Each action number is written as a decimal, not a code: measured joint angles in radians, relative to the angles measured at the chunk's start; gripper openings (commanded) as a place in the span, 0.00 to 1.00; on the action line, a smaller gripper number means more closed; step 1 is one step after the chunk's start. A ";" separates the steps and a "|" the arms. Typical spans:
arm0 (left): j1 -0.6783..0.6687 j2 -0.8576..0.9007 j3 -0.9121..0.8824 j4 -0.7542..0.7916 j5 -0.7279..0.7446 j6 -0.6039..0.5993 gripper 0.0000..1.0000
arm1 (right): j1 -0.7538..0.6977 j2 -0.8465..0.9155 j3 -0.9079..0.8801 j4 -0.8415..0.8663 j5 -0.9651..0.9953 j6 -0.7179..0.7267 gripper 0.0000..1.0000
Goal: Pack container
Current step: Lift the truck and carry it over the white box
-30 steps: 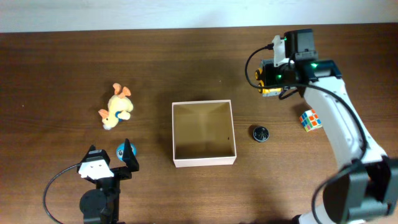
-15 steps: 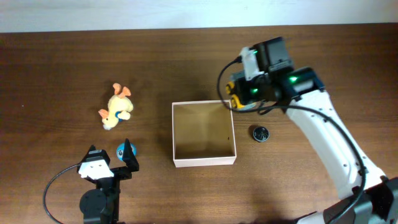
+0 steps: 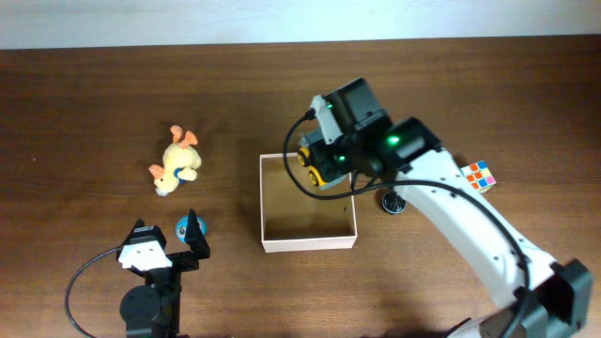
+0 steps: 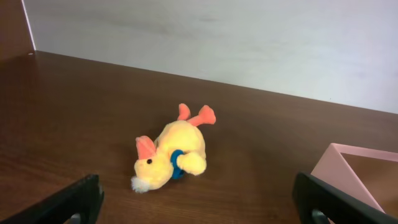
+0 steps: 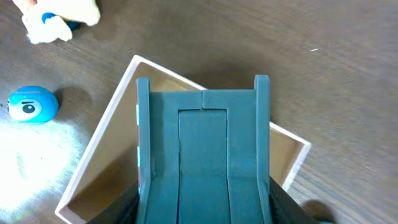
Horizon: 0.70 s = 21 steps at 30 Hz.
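Right now the right gripper (image 3: pixel 324 160) is clamped on the yellow toy (image 3: pixel 310 165) and hanging over the far right corner of the container (image 3: pixel 308 243). The box sits mid-table, between the duck (image 3: pixel 176 161) and the disc (image 3: pixel 392 202). From the right wrist, a teal body fills the middle of the shot and hides the fingers, with the tan floor of the box showing below and to the left of it.

To do this step well, I'd say carry the toy further in. It is close to the thin far wall and needs to be over open floor. Then go low before letting go, since a wheeled toy dropped from height could bounce or roll against the wall. Set it to one side and there is room left for the duck, the ball (image 3: pixel 185 226) and the cube (image 3: pixel 479 176).

The left gripper (image 3: pixel 167 230) sits spread open and empty beside the ball. In its own view the duck lies ahead of it.

A second ago the right arm was well off to the far right with the toy, clear of the box. Half a second ago it had reached the box's far right corner, and now it is over the rim. The cube shows in part again. The duck, ball, disc and left arm haven't budged.
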 measured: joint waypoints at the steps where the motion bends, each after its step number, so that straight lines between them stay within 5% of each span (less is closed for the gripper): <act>1: 0.000 0.000 0.000 0.000 0.000 0.000 0.99 | 0.009 0.018 0.000 0.008 0.000 0.013 0.43; 21: 0.000 0.000 0.000 0.000 0.000 0.000 0.99 | 0.119 0.205 0.000 0.150 0.036 0.290 0.43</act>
